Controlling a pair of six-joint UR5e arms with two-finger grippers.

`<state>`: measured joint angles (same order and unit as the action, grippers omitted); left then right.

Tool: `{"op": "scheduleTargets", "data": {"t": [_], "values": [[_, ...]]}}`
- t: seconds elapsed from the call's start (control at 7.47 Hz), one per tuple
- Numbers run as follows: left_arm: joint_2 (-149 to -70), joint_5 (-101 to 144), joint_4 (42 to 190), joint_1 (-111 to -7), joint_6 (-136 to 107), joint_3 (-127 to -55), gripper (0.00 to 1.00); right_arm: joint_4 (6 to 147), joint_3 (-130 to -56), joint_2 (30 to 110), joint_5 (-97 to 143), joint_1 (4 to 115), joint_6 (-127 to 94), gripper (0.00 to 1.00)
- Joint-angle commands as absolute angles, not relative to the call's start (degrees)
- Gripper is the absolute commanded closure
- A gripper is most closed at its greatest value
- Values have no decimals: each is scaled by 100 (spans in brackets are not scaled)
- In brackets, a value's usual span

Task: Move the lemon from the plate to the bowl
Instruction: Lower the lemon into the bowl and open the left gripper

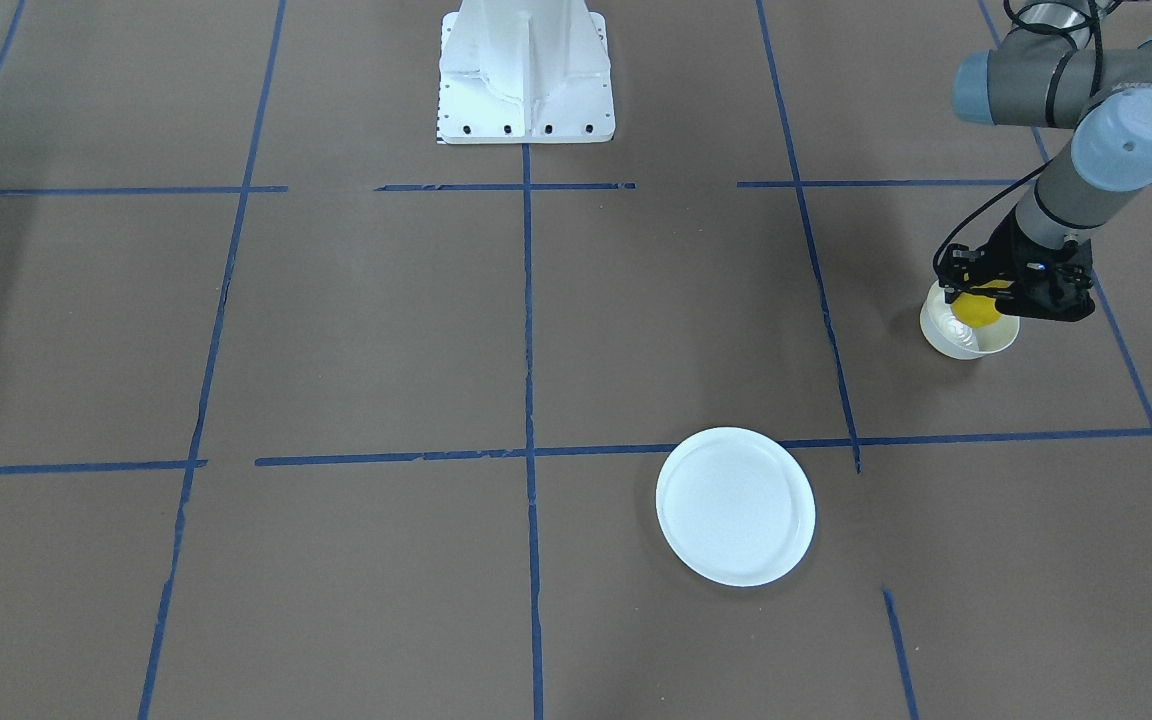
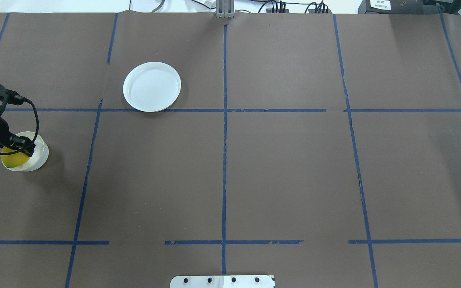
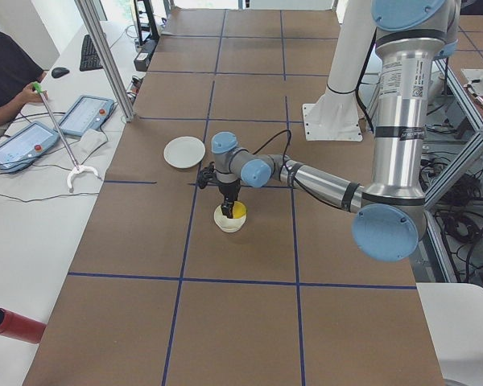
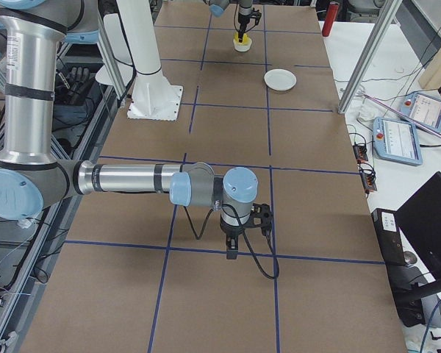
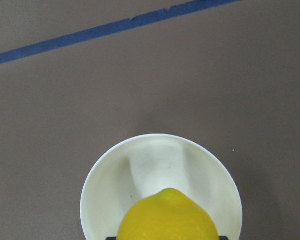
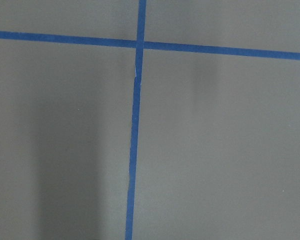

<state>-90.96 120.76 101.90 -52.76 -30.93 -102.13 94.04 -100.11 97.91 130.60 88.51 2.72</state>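
Observation:
The yellow lemon [image 1: 979, 309] is held in my left gripper [image 1: 988, 296], just over the mouth of the small white bowl [image 1: 948, 335]. In the left wrist view the lemon [image 5: 165, 218] hangs in front of the bowl [image 5: 155, 162], whose inside is bare. In the overhead view the lemon [image 2: 14, 160] shows over the bowl [image 2: 39, 157] under the gripper [image 2: 13, 150]. The flat white plate [image 1: 736, 505] lies bare, well apart from the bowl. My right gripper [image 4: 232, 254] shows only in the exterior right view, pointing down above the table; I cannot tell whether it is open or shut.
The table is brown paper with a blue tape grid. The robot's white base [image 1: 526, 75] stands at the table's edge. An operator [image 3: 4, 76] sits beside tablets at a side bench. A red cylinder [image 3: 12, 326] lies off the table.

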Motion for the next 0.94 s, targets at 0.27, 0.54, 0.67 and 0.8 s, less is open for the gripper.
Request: {"op": "scheduleTargets", "data": {"t": [0.27,0.54,0.67,0.8], "values": [[-9149,12067,10424,-5273,-3059,-10011,82,9404,-10011,9791,13061,8851,272,0],[-9141,12059,10694,-5273,-3041,-9819,42,9404,-10011,9791,13061,8851,272,0],[-9141,12059,10783,-5273,-3041,-9783,32,9404,-10011,9791,13061,8851,272,0],[-9141,12059,10784,-5273,-3050,-9791,26,9404,-10011,9791,13061,8851,272,0]]}}
